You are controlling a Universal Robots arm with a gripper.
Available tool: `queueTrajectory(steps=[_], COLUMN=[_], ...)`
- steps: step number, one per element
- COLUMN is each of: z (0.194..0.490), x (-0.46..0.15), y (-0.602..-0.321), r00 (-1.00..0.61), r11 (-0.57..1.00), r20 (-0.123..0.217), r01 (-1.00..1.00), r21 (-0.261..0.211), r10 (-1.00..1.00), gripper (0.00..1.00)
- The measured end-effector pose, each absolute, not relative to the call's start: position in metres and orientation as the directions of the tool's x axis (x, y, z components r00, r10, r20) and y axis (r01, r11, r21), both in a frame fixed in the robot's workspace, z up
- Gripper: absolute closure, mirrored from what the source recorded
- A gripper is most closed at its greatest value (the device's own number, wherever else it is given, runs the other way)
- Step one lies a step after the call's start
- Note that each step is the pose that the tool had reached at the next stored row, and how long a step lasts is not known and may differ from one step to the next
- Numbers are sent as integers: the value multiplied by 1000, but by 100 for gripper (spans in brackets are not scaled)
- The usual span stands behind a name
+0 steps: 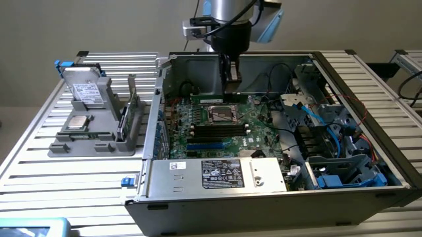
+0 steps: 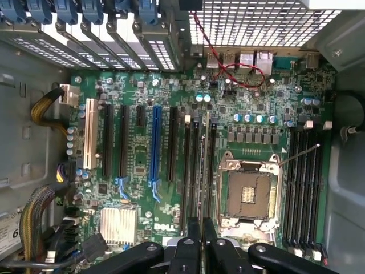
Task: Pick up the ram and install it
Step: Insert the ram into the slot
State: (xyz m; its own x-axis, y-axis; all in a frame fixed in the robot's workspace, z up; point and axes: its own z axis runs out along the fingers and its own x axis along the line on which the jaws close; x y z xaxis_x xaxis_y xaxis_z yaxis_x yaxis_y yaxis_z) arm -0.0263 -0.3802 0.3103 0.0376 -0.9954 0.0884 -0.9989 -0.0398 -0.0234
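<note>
Holding the ram (image 1: pixel 207 96), a long thin green circuit-board stick, over the open grey metal computer case (image 1: pixel 264 207).

The robot's black hand (image 1: pixel 231 90) is closed on the ram, pinching its flat faces from above, and hangs over the green motherboard (image 1: pixel 218 123) toward the back wall of the case. In the wrist view the hand (image 2: pixel 201 231) shows the ram (image 2: pixel 203 171) edge-on, running parallel to the black memory slots (image 2: pixel 187 171) just beside the empty square processor socket (image 2: pixel 248 194). On the slatted metal table (image 1: pixel 66 168), at the exterior view's left of the case, a grey plastic holder (image 1: pixel 72 145) carries a silver drive (image 1: pixel 86 91), a square silver processor chip (image 1: pixel 79 122) and an upright green card (image 1: pixel 136 111).
</note>
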Motion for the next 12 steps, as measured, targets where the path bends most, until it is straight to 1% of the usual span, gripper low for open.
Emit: queueTrajectory(steps=[2, 12], z=[309, 291], x=[-26, -22], y=[-380, -381], r00=[37, 37], r11=[-40, -40], r20=[98, 98], r01=[-999, -999], r21=[-24, -24], r10=[-995, -995], gripper=[87, 87])
